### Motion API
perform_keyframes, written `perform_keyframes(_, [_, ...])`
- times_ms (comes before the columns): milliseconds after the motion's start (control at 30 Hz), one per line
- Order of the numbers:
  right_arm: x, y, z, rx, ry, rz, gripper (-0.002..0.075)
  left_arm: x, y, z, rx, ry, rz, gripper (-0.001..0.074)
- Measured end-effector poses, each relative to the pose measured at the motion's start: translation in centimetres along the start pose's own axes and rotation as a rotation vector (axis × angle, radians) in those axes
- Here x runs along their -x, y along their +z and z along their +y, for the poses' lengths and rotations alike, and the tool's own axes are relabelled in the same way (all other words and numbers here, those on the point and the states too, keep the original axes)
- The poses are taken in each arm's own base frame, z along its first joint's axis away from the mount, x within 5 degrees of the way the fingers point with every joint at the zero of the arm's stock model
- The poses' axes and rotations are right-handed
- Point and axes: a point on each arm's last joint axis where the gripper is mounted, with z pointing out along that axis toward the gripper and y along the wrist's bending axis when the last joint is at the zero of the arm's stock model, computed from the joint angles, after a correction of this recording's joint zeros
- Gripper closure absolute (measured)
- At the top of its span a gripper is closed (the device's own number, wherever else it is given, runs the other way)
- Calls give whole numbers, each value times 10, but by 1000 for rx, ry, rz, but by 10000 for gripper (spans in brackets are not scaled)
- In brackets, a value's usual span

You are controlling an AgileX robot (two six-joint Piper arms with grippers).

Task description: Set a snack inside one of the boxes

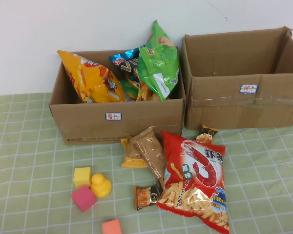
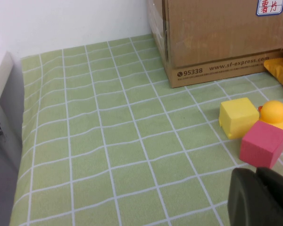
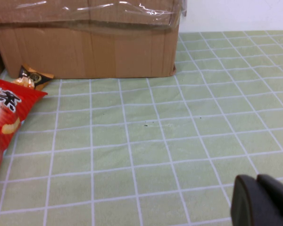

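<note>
Two cardboard boxes stand at the back. The left box (image 1: 88, 124) holds a yellow, a blue and a green chip bag (image 1: 158, 61); the right box (image 1: 224, 105) shows nothing inside. On the cloth in front lie a red shrimp-chip bag (image 1: 198, 178), a brown snack bag (image 1: 149, 148), a small dark packet (image 1: 145, 196) and another small packet (image 1: 208, 132). Neither arm shows in the high view. My left gripper (image 2: 257, 181) is shut and empty, high over the cloth near a pink cube (image 2: 263, 143). My right gripper (image 3: 257, 186) is shut and empty, right of the red bag (image 3: 2, 127).
A yellow cube (image 1: 82, 176), a yellow duck (image 1: 100, 185), the pink cube (image 1: 83, 198) and an orange cube (image 1: 111, 227) lie at the front left. A green checked cloth (image 1: 24, 161) covers the table. A white wall stands behind the boxes.
</note>
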Motion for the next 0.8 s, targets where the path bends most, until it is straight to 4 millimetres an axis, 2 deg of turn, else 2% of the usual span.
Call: perform_keyframes(800, [0,0,0,0,0,0,728,0,0,1,12,55,2,736])
